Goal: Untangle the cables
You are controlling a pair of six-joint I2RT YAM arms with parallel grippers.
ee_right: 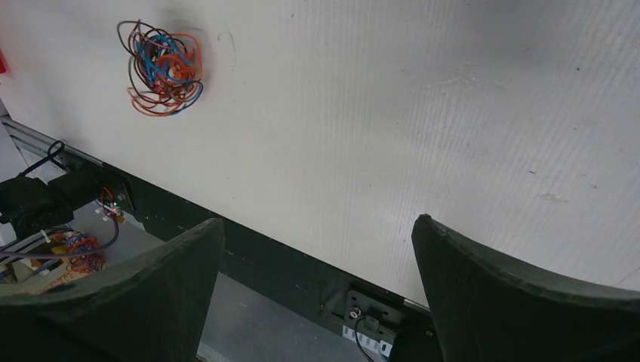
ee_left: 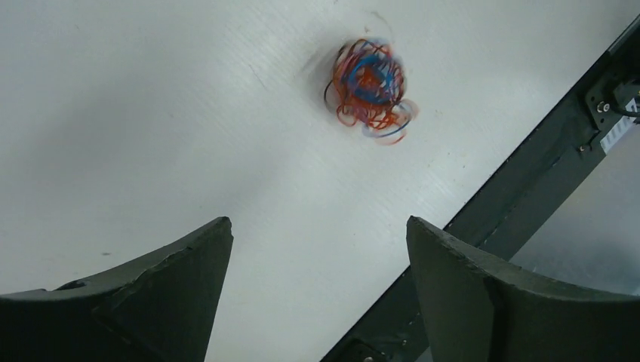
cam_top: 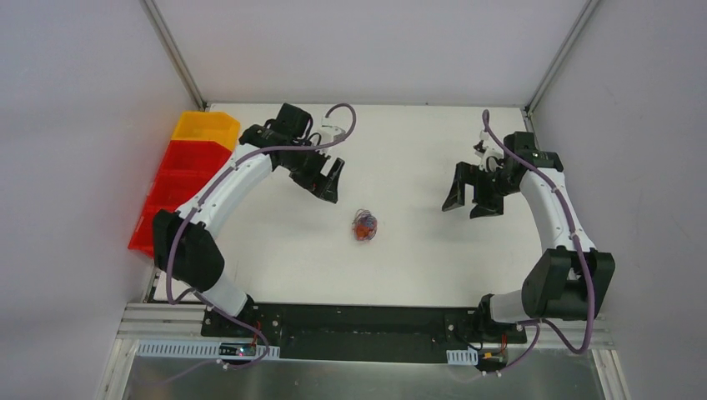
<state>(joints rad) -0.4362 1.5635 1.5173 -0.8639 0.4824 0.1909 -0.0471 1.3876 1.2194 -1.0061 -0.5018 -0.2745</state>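
One clump of cables (cam_top: 364, 226) lies on the white table (cam_top: 400, 275), about midway between the two grippers and nearer the arm bases than either; it touches neither. It is a single loose ball of very thin, curly wires, looped through one another; orange-red, blue and dark strands show in the right wrist view (ee_right: 162, 66), but how many wires there are cannot be told; a few loops stick out at its edges. In the left wrist view the clump (ee_left: 370, 90) is blurred.

Two grippers, both above the table: the left gripper (cam_top: 323, 187) (ee_left: 317, 234) has its jaws spread wide with nothing between them; the right gripper (cam_top: 469, 204) (ee_right: 317, 226) is likewise spread wide and holds nothing; both are tilted toward the clump.

At the table's left edge stands a row of bins; one yellow bin (cam_top: 204, 129) at the far end, red bins (cam_top: 167, 192) nearer, their number unclear. One black rail (cam_top: 367, 321) runs along the near edge between the two arm bases.
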